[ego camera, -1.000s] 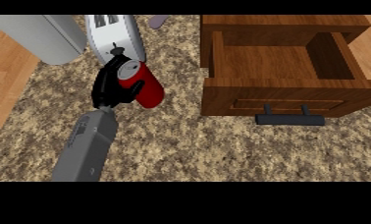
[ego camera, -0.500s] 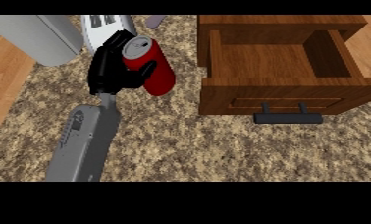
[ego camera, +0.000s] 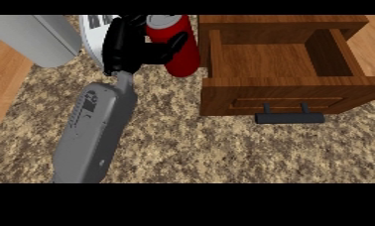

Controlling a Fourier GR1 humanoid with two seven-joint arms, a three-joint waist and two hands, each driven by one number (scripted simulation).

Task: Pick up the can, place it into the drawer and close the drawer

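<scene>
One can [ego camera: 179, 46], one hand [ego camera: 126, 49], one drawer [ego camera: 282, 88]

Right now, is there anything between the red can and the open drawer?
No. In the head view, the red can, held by the robot hand, sits just left of the drawer, with only bare counter between.

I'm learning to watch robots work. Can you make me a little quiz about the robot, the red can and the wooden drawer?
1. True or false: the drawer is open.
2. The left hand holds: A the red can, B a spoon, C nothing?
3. Fill in: the drawer's handle is coloured ____.

Key: 1 true. 2 A. 3 black.
</scene>
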